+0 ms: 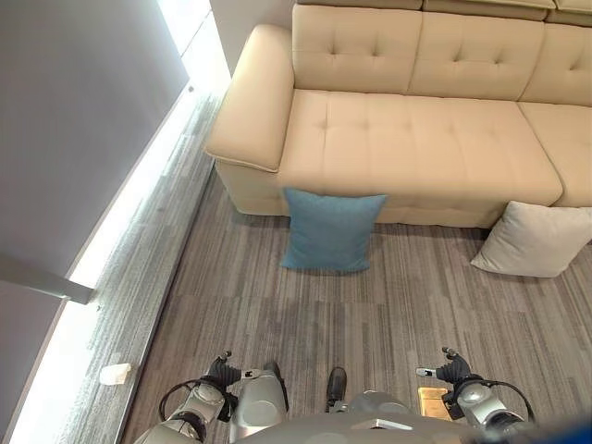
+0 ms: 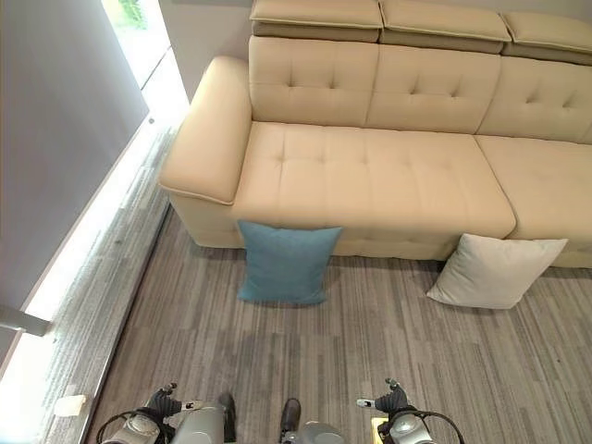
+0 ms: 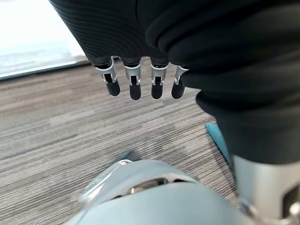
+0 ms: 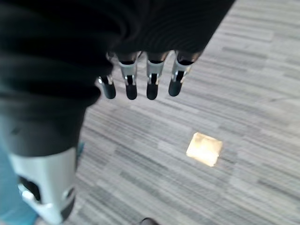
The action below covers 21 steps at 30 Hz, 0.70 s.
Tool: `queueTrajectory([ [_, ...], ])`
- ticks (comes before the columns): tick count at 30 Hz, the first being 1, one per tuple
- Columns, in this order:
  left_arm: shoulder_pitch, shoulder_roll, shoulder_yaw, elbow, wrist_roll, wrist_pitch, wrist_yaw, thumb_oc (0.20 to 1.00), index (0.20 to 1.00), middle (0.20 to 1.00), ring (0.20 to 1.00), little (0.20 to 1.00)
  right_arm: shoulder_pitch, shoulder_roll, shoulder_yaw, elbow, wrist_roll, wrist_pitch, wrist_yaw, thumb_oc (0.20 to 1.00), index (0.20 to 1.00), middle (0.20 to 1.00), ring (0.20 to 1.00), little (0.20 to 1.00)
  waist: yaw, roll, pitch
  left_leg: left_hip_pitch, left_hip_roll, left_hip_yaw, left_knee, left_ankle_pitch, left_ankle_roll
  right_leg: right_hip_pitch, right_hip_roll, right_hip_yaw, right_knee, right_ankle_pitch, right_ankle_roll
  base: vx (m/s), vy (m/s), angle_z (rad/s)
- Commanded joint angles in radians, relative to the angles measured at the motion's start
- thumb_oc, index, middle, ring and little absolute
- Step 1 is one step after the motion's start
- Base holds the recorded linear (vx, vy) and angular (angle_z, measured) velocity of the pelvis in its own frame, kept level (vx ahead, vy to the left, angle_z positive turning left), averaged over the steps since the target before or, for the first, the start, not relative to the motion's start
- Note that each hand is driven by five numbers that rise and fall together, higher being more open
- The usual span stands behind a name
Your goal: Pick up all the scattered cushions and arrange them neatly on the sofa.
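Observation:
A blue cushion point(image 1: 331, 229) leans upright against the front of the beige sofa point(image 1: 416, 139), near its left armrest. A pale cream cushion point(image 1: 535, 239) lies tilted on the grey carpet against the sofa front, further right. The sofa seat is bare. My left hand point(image 3: 135, 86) hangs low over the carpet with its fingers straight and nothing in them; a sliver of the blue cushion point(image 3: 217, 137) shows past it. My right hand point(image 4: 151, 84) also hangs over the carpet, fingers relaxed and holding nothing. Both hands are well short of the cushions.
A bright window strip and a grey wall run along the left side. A small white object point(image 1: 116, 374) lies on the floor by the window. A tan square patch point(image 4: 204, 148) sits on the carpet below my right hand. Open carpet lies between me and the sofa.

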Motion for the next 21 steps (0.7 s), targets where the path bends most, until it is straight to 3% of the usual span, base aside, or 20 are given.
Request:
queueTrajectory([
  [1, 0.016, -0.017, -0.014, -0.005, -0.018, -0.001, 0.021, 1.0, 1.0, 1.0, 1.0, 1.0, -0.002, -0.039, 0.008, -0.036, 0.035, -0.012, -0.021, 1.0, 1.0, 1.0, 1.0, 1.0, 0.027, 0.027, -0.011, -0.009, -0.02, -0.03, 0.116, 0.002, 0.041, -0.006, -0.049, 0.06, 0.084, -0.048, 0.116, 0.22, 0.099, -0.09],
  [5, 0.027, -0.014, -0.005, -0.001, -0.016, 0.002, 0.016, 1.0, 1.0, 1.0, 1.0, 1.0, 0.003, -0.03, 0.01, -0.037, 0.029, -0.011, -0.016, 1.0, 1.0, 1.0, 1.0, 1.0, 0.031, 0.023, -0.032, 0.011, -0.039, -0.026, 0.106, -0.01, 0.056, 0.005, -0.057, 0.076, 0.105, -0.062, 0.122, 0.24, 0.144, -0.31],
  [8, 0.026, -0.005, -0.004, 0.0, 0.002, 0.002, 0.009, 1.0, 1.0, 1.0, 1.0, 1.0, -0.011, -0.023, 0.007, -0.06, 0.023, -0.014, -0.008, 1.0, 1.0, 1.0, 1.0, 1.0, 0.036, 0.019, -0.062, 0.05, -0.072, 0.015, 0.104, -0.069, 0.094, -0.016, -0.103, 0.09, 0.175, -0.066, 0.172, 0.24, 0.219, -0.32],
  [9, 0.026, -0.005, -0.004, 0.0, 0.002, 0.002, 0.009, 1.0, 1.0, 1.0, 1.0, 1.0, -0.011, -0.023, 0.007, -0.06, 0.023, -0.014, -0.008, 1.0, 1.0, 1.0, 1.0, 1.0, 0.037, 0.019, -0.062, 0.05, -0.072, 0.017, 0.104, -0.07, 0.094, -0.017, -0.103, 0.091, 0.176, -0.067, 0.172, 0.14, 0.163, -0.46],
  [11, 0.025, 0.003, -0.004, -0.005, 0.005, 0.003, 0.009, 1.0, 1.0, 1.0, 1.0, 1.0, -0.018, -0.023, 0.006, -0.071, 0.019, -0.01, -0.004, 1.0, 1.0, 1.0, 1.0, 1.0, 0.034, 0.025, -0.06, 0.071, -0.083, 0.031, 0.099, -0.091, 0.114, -0.071, -0.126, 0.099, 0.273, -0.033, 0.198, 0.12, 0.156, -0.31],
  [12, 0.023, 0.01, -0.001, -0.01, 0.005, 0.003, 0.011, 1.0, 1.0, 1.0, 1.0, 1.0, -0.024, -0.025, 0.006, -0.075, 0.017, -0.01, -0.003, 1.0, 1.0, 1.0, 1.0, 1.0, 0.027, 0.037, -0.047, 0.099, -0.089, 0.037, 0.094, -0.107, 0.132, -0.126, -0.146, 0.102, 0.38, 0.003, 0.226, 0.13, 0.183, -0.15],
  [14, 0.021, 0.016, 0.001, -0.013, 0.002, 0.001, 0.013, 1.0, 1.0, 1.0, 1.0, 1.0, -0.028, -0.025, 0.006, -0.085, 0.014, -0.011, -0.003, 1.0, 1.0, 1.0, 1.0, 1.0, 0.021, 0.053, -0.04, 0.126, -0.089, 0.038, 0.075, -0.114, 0.142, -0.189, -0.166, 0.086, 0.446, 0.043, 0.227, 0.16, 0.104, -0.32],
  [15, 0.021, 0.02, 0.005, -0.014, -0.003, 0.0, 0.015, 1.0, 1.0, 1.0, 1.0, 1.0, -0.033, -0.027, 0.007, -0.085, 0.012, -0.011, -0.004, 1.0, 1.0, 1.0, 1.0, 1.0, 0.019, 0.063, -0.034, 0.156, -0.089, 0.035, 0.055, -0.123, 0.143, -0.213, -0.194, 0.04, 0.408, 0.04, 0.213, 0.16, 0.019, -0.35],
  [18, 0.019, 0.022, 0.012, -0.009, -0.003, 0.0, 0.012, 1.0, 1.0, 1.0, 1.0, 1.0, -0.043, -0.034, 0.007, -0.086, 0.011, -0.009, -0.005, 1.0, 1.0, 1.0, 1.0, 1.0, 0.013, 0.067, -0.027, 0.192, -0.088, 0.028, 0.034, -0.133, 0.136, -0.235, -0.218, -0.003, 0.299, 0.054, 0.206, 0.19, -0.082, -0.06],
  [21, 0.017, 0.022, 0.015, 0.0, 0.0, -0.002, 0.013, 1.0, 1.0, 1.0, 1.0, 1.0, -0.047, -0.039, 0.007, -0.091, 0.004, -0.005, -0.004, 1.0, 1.0, 1.0, 1.0, 1.0, 0.0, 0.064, -0.015, 0.212, -0.091, 0.009, 0.034, -0.14, 0.128, -0.266, -0.222, 0.016, 0.231, 0.098, 0.22, 0.16, -0.118, -0.18],
])
